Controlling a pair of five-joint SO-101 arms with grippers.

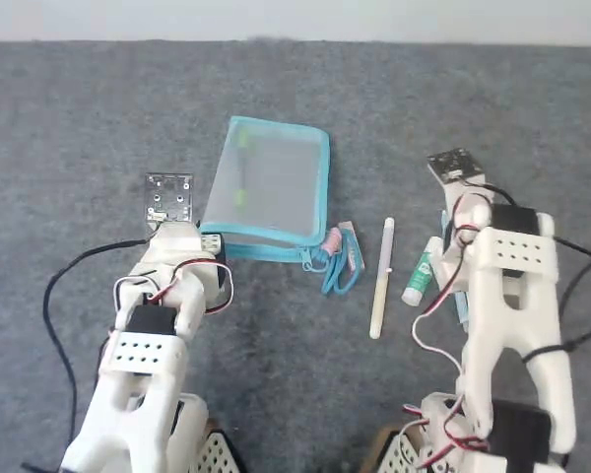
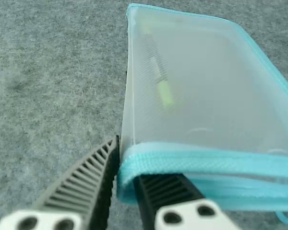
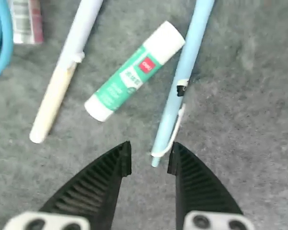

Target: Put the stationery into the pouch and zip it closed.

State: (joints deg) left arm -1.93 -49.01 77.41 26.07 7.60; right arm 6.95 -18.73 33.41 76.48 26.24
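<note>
The translucent pouch (image 1: 266, 187) with teal edging lies flat at the table's middle, a green pen (image 2: 161, 86) inside it. My left gripper (image 2: 127, 184) is shut on the pouch's teal zipper edge at its near left corner, also visible from above (image 1: 214, 243). To the right lie a cream pen (image 1: 381, 279), a green-and-white glue stick (image 1: 419, 271) and a light blue pen (image 3: 182, 81). My right gripper (image 3: 149, 160) hangs open just above the blue pen's near tip, one finger on each side.
A small pink-ended item (image 1: 347, 246) and the pouch's teal strap (image 1: 335, 271) lie between the pouch and the cream pen. Grey carpet (image 1: 98, 118) covers the table, with free room at the left and at the back.
</note>
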